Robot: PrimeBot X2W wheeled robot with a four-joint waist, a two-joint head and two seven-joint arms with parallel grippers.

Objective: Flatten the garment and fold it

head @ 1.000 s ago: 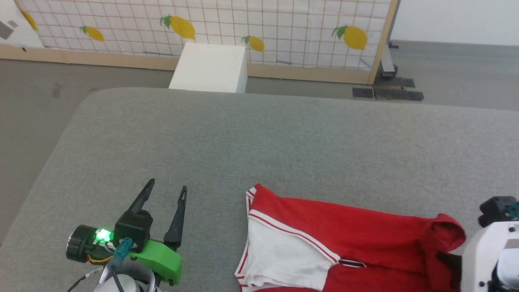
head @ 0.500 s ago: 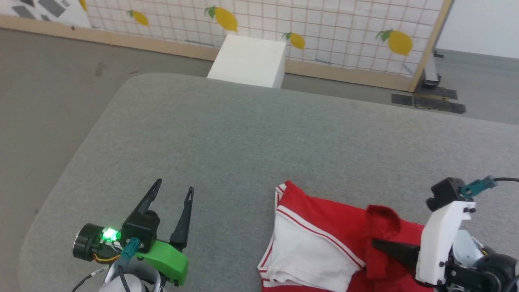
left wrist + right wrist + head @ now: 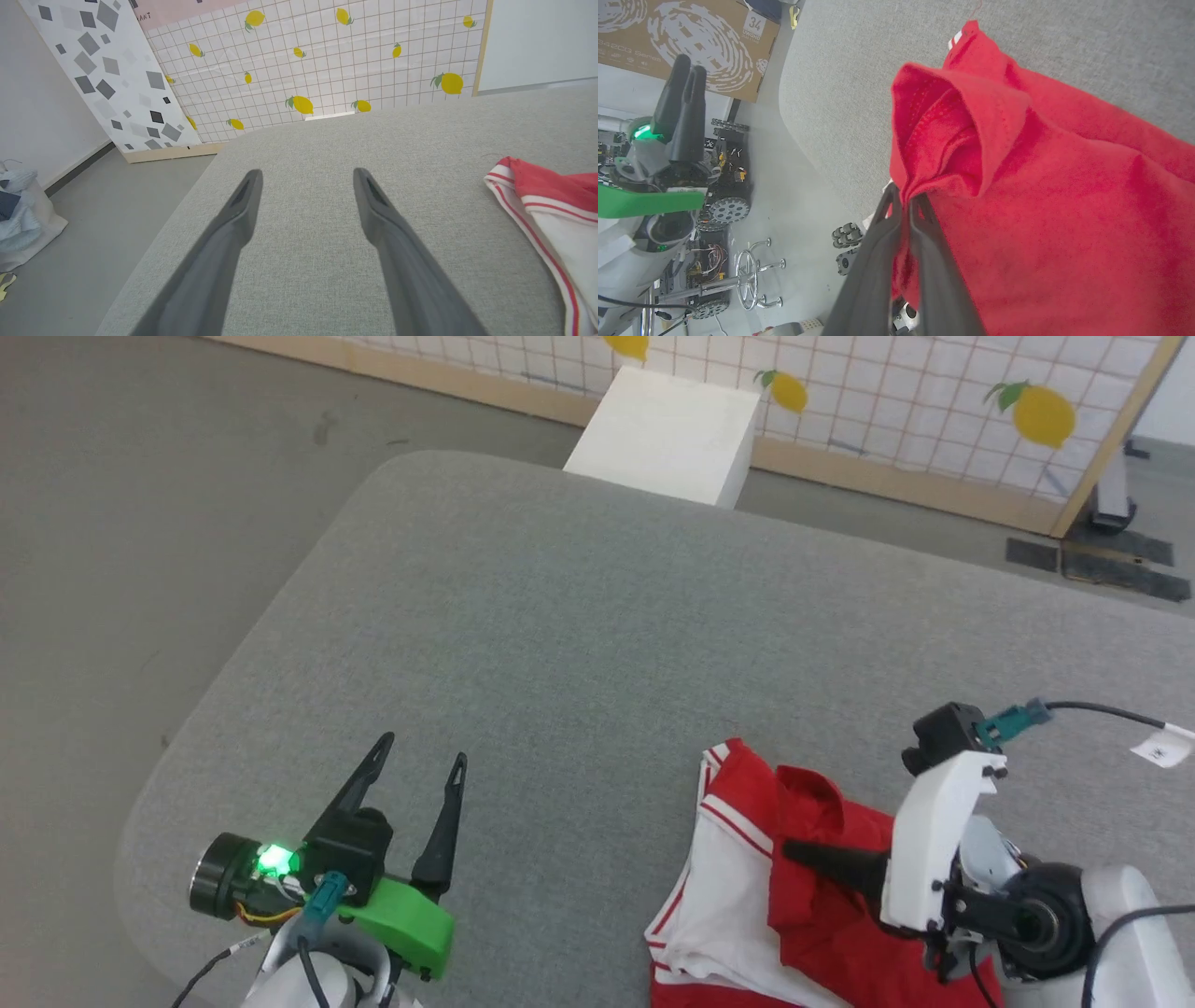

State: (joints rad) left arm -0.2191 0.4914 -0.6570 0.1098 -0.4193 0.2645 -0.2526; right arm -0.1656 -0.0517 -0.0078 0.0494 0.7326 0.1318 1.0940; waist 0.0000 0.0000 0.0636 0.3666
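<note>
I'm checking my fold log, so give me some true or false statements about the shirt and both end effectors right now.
The right end effector is shut on red fabric of the garment. True.
The left end effector grips the garment. False: it is open over the bare table, apart from the garment.
The garment lies flat. False: it is partly folded, one red fold pinched up.
A white box stands beyond the table's far edge. True.

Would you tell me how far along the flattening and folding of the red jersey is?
The flattening and first folds look finished: the garment lies partly folded on the grey table, one white sleeve showing. In hand, the right gripper is shut on a red fold of it; the left gripper is open over bare table, apart from the cloth. The present fold remains to be finished.
</note>
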